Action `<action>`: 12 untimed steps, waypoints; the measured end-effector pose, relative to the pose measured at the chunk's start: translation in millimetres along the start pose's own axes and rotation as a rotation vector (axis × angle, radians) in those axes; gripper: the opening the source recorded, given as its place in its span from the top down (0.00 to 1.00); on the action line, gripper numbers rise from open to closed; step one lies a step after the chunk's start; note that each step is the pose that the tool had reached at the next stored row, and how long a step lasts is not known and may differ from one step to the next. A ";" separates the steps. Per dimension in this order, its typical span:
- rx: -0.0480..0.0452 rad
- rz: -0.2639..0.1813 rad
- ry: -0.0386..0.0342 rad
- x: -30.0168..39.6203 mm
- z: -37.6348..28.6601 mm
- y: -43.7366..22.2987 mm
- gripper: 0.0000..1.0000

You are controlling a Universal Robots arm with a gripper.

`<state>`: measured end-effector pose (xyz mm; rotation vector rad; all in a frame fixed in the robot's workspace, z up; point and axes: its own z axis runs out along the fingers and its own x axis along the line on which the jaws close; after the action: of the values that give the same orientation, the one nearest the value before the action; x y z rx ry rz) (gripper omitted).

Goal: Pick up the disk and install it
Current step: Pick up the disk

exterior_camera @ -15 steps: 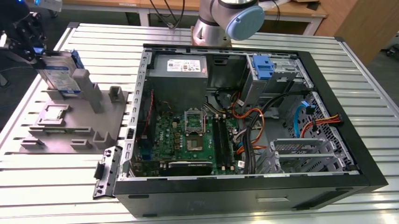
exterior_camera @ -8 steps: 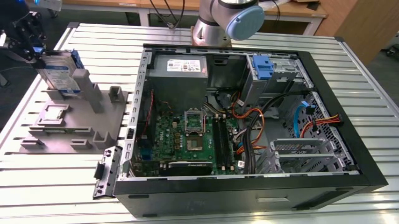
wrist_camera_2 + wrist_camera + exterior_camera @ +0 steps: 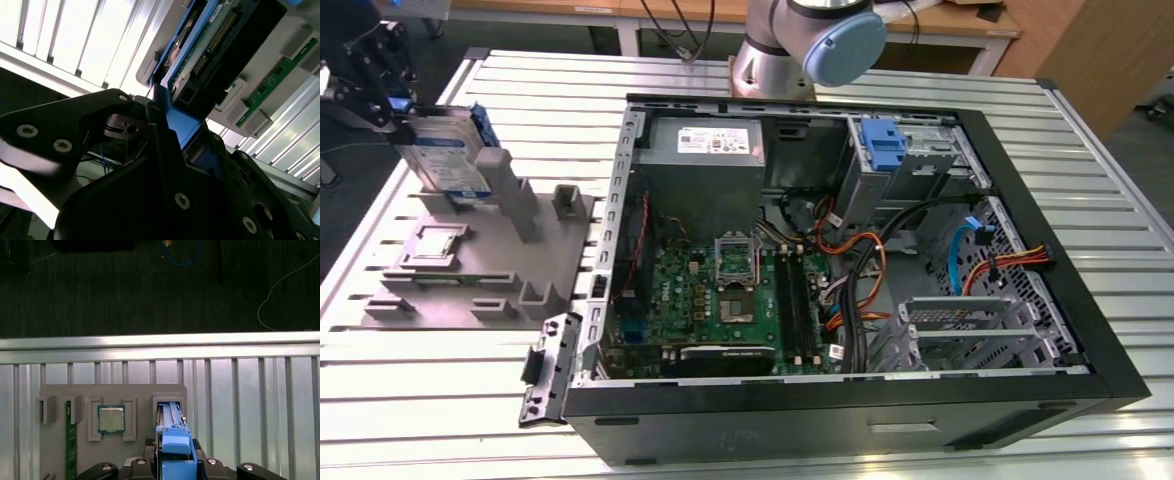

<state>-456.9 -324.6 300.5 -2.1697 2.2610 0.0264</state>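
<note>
The pincer [image 3: 394, 115] is closed narrowly on the disk [image 3: 447, 160], gripping the blue carrier frame [image 3: 173, 447] at its upper edge, so the drive stands on edge straight below it. The lower end reaches the slot of the grey holder [image 3: 454, 270] underneath, made to stand it upright for grasping. It has not lifted clear. The open computer case [image 3: 1067, 300] sits well off to one side, on the same desk [image 3: 427, 400].

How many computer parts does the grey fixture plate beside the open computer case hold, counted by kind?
hard disk in blue carrier: 1
processor chip: 1
green memory module: 1
Total: 3
</note>
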 end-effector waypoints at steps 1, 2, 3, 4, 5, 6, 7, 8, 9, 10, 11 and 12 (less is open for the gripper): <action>-0.0001 0.000 0.0003 0.0 -0.6 0.0 0.63; -0.0001 0.000 0.0005 0.0 -1.4 0.0 0.63; -0.0001 0.000 0.0007 0.0 -2.2 0.0 0.63; 0.0000 0.000 0.0009 -0.1 -3.1 0.0 0.63; 0.0000 0.000 0.0011 -0.1 -4.0 0.0 0.63; 0.0000 0.000 0.0013 -0.1 -4.8 0.1 0.63; 0.0000 0.000 0.0016 -0.1 -5.6 0.1 0.63; 0.0001 0.000 0.0019 -0.1 -6.4 0.1 0.63; 0.0000 0.000 0.0023 -0.1 -7.2 0.1 0.63; 0.0000 0.000 0.0026 -0.1 -7.7 0.1 0.63; 0.0001 0.000 0.0029 -0.2 -8.4 0.1 0.63; 0.0001 0.000 0.0032 -0.2 -9.1 0.1 0.63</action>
<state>-456.9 -324.5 309.6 -2.1711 2.2627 0.0228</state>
